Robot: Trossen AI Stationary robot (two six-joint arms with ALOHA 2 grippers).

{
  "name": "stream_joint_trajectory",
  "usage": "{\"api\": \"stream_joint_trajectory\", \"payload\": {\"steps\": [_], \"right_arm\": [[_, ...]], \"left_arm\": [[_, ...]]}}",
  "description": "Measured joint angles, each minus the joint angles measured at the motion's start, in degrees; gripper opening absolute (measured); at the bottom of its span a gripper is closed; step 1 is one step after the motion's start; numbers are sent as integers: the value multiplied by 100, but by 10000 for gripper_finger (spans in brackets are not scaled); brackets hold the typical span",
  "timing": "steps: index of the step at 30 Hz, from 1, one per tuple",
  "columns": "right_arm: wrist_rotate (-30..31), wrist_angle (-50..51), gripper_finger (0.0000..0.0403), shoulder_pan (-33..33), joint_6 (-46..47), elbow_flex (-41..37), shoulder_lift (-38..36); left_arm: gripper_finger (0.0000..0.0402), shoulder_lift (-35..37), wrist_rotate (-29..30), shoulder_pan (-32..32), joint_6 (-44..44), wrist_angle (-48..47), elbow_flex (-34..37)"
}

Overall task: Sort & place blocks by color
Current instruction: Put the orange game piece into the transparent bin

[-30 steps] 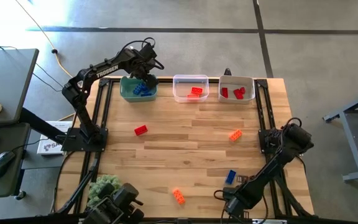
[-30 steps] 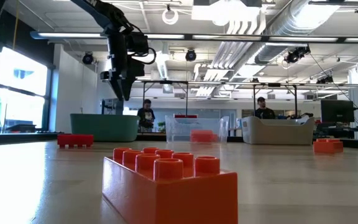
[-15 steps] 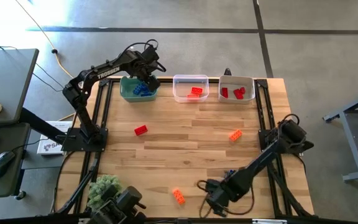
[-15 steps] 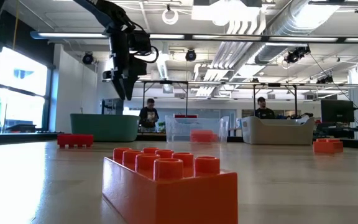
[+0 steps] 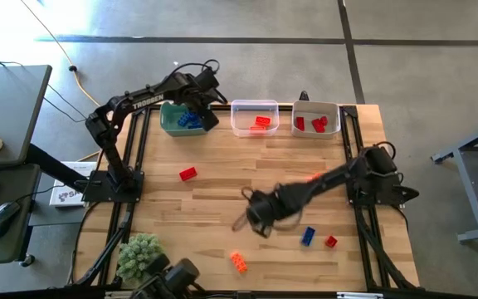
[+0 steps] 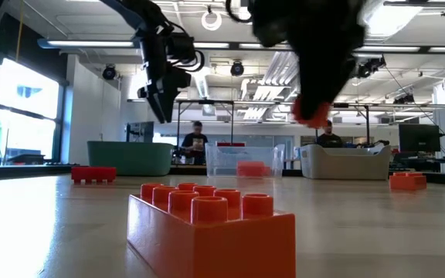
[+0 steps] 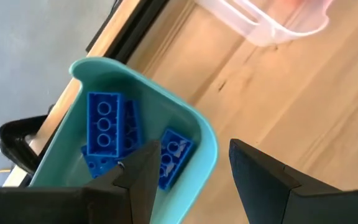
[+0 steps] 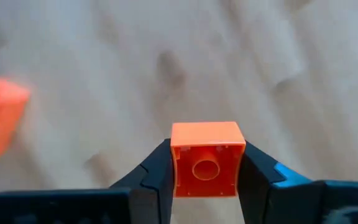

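Wooden table (image 5: pixel 222 199), orange block (image 8: pixel 206 159) clamped between right end effector (image 8: pixel 206 180) fingers

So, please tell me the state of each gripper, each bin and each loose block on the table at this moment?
Right gripper: shut on a small orange block, above the table's middle.
Left gripper: open, empty, over the teal bin.
Teal bin: holds blue blocks.
Clear bin: holds an orange block.
White bin: holds red blocks.
Red brick: loose on the table.
Blue brick: loose.
Orange brick: loose, near the front edge.
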State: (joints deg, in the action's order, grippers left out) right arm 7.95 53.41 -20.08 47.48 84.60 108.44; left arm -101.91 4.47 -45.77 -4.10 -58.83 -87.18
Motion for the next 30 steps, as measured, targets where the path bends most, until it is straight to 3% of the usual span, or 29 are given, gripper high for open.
{"api": "stream_joint_trajectory", "payload": {"steps": [11,18,30], "right_arm": [[45,-11,105,1910,-2609,4,-2],[-330,-318,105,2986,-4171,9,-2],[-697,-508,105,4169,-6164,431,-7]], "left_arm": [[180,0,6,89,-56,-84,0],[180,0,7,89,447,-415,0],[180,0,12,89,1148,-1368,0]]}}
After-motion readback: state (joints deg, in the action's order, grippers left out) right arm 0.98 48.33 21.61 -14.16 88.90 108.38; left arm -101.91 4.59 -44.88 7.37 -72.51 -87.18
